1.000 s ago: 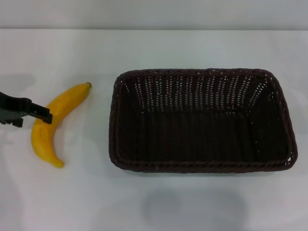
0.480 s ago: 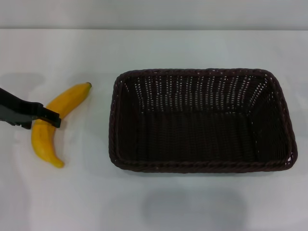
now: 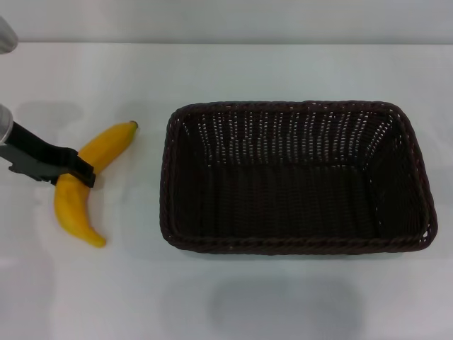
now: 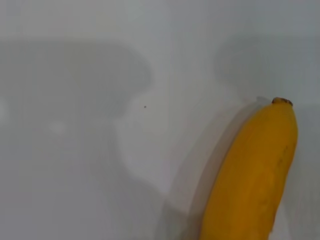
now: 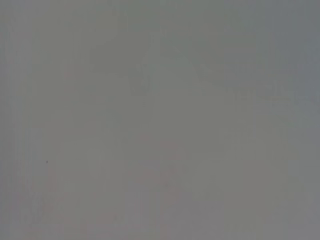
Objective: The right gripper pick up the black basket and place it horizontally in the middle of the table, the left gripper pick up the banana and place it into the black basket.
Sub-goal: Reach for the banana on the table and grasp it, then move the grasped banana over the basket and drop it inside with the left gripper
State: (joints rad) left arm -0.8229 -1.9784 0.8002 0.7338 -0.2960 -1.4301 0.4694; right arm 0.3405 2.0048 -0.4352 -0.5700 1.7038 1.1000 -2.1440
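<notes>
The left claw is closing on the banana mid-length, beside the black basket; bare desk lies between them.

Surface: a plain pale grey expanse, likely the table, is filling the whole right wrist view.
Marks: a tiny dark speck is showing on it.
</notes>
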